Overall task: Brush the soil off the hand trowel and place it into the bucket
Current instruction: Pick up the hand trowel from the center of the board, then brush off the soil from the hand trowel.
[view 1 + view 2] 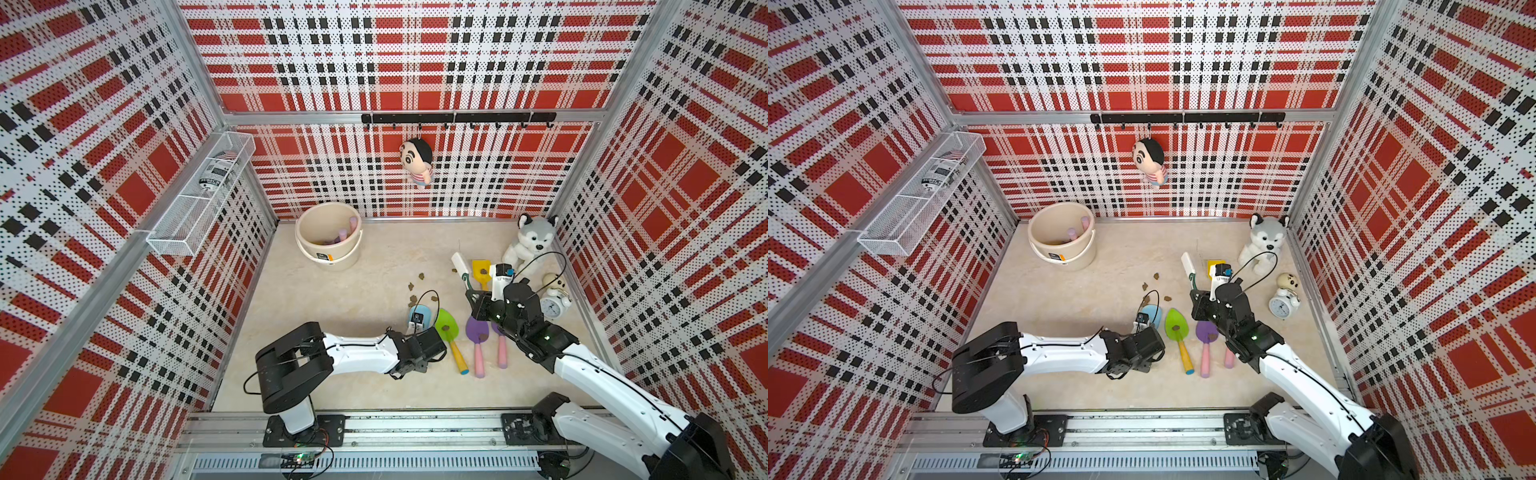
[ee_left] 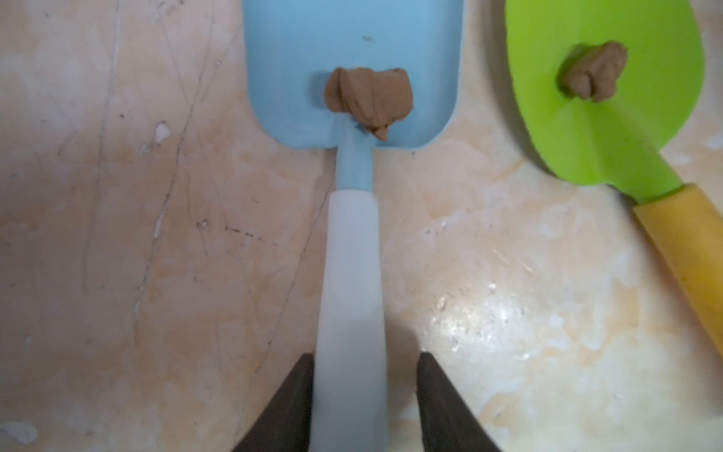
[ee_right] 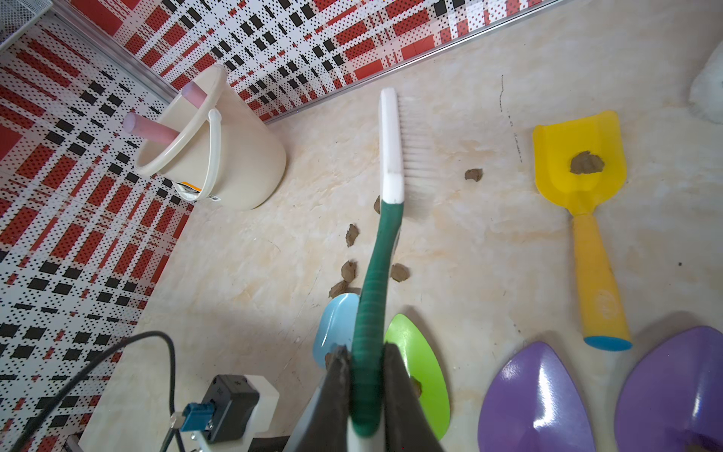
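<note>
Right fingers (image 3: 407,407) clenched the brush (image 3: 391,156). Left fingers (image 2: 289,407) straddled the handle of the blue trowel (image 2: 352,242), unclamped; soil (image 2: 369,98) sat on its blade.

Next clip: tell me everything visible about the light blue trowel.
The light blue trowel has a squarish, smooth, plastic-looking blade with rounded corners, a narrow blue neck and a white handle. It lies flat on the marbled tabletop, blade face up, with one brown lump of soil sitting near the neck. The left gripper straddles the handle; a gap shows on one side. The green trowel lies beside it, apart.
</note>
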Controlling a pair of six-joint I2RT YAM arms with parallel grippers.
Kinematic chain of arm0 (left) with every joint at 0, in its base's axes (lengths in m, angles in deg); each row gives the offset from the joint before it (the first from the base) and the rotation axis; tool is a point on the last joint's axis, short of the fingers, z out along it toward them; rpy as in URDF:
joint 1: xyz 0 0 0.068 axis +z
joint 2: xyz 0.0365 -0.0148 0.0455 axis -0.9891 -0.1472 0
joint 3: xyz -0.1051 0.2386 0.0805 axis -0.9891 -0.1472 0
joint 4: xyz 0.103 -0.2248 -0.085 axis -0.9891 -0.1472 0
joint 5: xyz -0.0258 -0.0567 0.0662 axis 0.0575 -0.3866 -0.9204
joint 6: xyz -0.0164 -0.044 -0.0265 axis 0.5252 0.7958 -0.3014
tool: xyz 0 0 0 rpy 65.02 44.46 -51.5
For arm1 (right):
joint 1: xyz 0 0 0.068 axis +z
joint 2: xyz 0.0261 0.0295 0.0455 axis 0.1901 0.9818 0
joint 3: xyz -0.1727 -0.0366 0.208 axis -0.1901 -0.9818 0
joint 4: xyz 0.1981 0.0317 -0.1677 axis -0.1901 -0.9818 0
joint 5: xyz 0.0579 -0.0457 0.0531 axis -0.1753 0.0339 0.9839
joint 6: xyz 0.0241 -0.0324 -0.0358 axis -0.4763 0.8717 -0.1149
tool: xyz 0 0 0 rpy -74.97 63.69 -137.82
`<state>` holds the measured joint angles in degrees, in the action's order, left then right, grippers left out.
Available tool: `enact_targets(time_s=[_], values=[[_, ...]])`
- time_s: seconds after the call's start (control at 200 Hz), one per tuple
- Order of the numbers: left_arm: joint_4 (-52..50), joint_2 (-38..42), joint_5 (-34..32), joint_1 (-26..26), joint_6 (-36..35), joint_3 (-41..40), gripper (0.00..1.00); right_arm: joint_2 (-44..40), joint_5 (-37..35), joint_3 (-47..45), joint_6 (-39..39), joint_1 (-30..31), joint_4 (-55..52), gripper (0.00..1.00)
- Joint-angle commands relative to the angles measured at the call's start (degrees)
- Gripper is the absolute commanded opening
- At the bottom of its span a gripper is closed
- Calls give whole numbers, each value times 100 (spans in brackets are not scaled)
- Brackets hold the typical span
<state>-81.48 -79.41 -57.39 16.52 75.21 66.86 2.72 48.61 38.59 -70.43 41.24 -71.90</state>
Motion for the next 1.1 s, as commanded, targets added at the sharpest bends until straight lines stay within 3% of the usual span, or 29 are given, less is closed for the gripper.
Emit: enact_targets(time_s=[0.0,0.235,0.491,0.767,0.962,1.097], values=[[-196,-90,247,-26,79,53,38,-27,-44,127,-1,-44,136,0],[-201,252,551,212,-16,71,26,-47,-8,110,-42,-47,145,0],[-451,1073,1412,928,-720,209,0,-30,316,123,-102,-55,256,0],[-1544,1496,1399,1903,-1847,534,0,388,1615,349,255,-93,229,0],[-1884,1654,816,2075,-2327,695,0,788,3219,533,779,-91,103,0],[-1817,1647,1058,2094,-2456,649,0,1013,3929,381,605,-76,534,0]])
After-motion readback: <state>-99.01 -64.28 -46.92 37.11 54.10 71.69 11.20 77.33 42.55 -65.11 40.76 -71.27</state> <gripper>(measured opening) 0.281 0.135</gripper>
